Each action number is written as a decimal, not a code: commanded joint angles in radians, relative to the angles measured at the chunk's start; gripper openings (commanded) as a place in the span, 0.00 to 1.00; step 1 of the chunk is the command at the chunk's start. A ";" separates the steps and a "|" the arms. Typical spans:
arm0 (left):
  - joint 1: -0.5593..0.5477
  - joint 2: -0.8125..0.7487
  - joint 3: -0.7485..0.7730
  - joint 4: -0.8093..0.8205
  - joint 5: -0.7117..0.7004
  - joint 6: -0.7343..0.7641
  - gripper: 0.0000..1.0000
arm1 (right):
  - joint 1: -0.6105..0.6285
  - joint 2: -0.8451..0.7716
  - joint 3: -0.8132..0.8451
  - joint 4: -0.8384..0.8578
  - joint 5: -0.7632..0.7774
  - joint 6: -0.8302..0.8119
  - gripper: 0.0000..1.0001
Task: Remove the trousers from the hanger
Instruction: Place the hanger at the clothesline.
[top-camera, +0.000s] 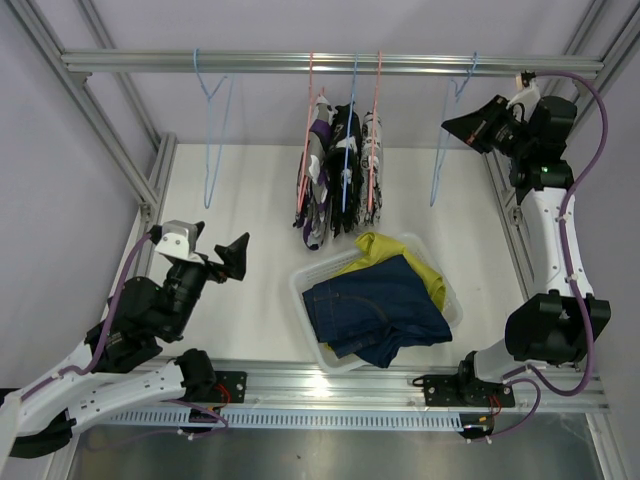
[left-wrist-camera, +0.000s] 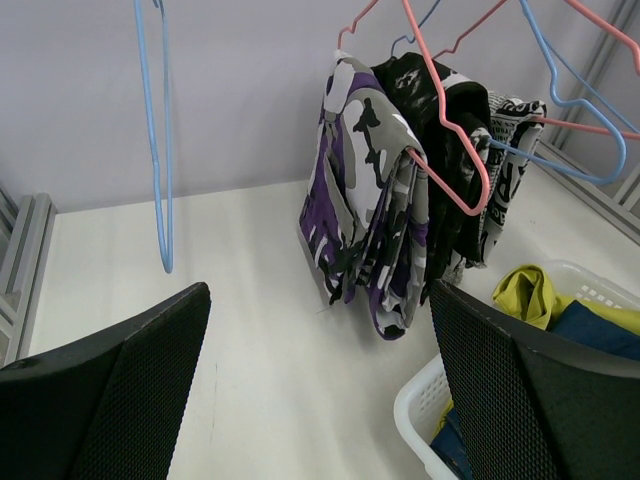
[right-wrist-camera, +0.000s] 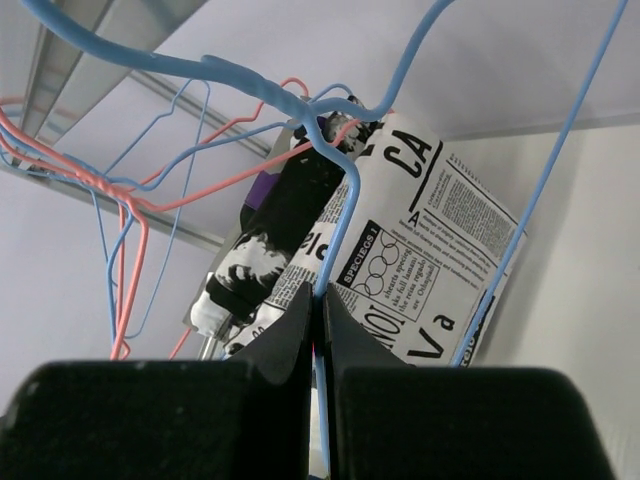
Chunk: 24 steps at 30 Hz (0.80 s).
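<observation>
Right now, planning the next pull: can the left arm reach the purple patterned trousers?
Probably yes: the left gripper is open, with only bare table between it and the purple patterned trousers.

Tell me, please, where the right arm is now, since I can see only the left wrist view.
Observer: The right tool is up at the right end of the rail, shut on the wire of an empty blue hanger.
Operator: Thank you. How do the pairs in the basket lie?
Observer: The navy trousers lie on top of the yellow trousers in the basket.
Operator: What is printed on the hanging pair furthest from my camera?
Observer: The newsprint trousers carry newspaper-style text, seen close up from the right wrist.
</observation>
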<state>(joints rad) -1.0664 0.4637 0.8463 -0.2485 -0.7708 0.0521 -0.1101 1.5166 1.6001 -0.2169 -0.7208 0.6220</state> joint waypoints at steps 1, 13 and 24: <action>0.009 -0.003 -0.003 0.011 0.022 -0.012 0.95 | -0.011 -0.032 -0.031 0.007 0.014 -0.030 0.00; 0.010 -0.003 -0.009 0.011 0.030 -0.012 0.95 | -0.053 -0.131 -0.152 -0.007 0.011 -0.053 0.55; 0.010 -0.005 -0.016 0.015 0.018 -0.005 0.95 | -0.068 -0.374 -0.212 -0.148 0.191 -0.131 0.82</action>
<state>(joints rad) -1.0664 0.4580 0.8333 -0.2489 -0.7555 0.0525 -0.1734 1.2251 1.3891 -0.3294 -0.6254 0.5365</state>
